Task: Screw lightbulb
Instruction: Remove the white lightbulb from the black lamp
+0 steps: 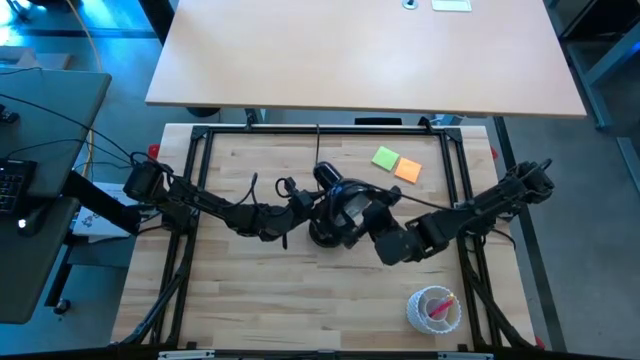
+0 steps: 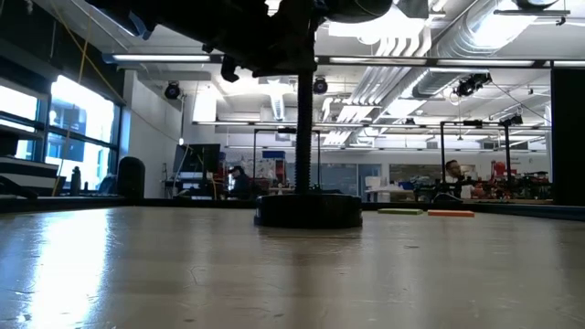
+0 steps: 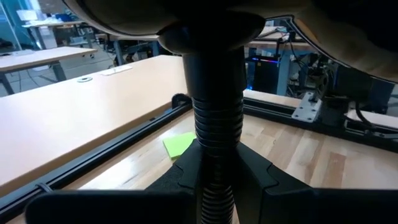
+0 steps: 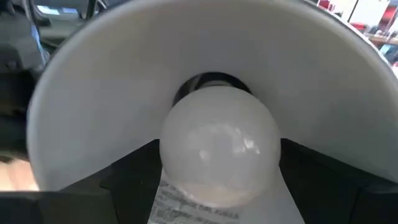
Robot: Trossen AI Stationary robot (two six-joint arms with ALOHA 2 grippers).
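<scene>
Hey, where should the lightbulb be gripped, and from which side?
Grip the lightbulb by its round globe, across the widest part, coming straight through the lamp head's open mouth, which rings it and hides the base. The right gripper is clamped there.

A: Where does the desk lamp [image 1: 335,215] stand?
B: Mid-table, with the left gripper [image 1: 298,205] on its left and the right gripper [image 1: 385,240] on its right.

A: And the lightbulb [image 4: 219,146]?
B: Inside the lamp head [image 4: 205,62], at the socket.

A: Other items?
B: Two sticky notes [image 1: 396,164] behind the lamp; a cup [image 1: 434,308] near the front right corner
</scene>
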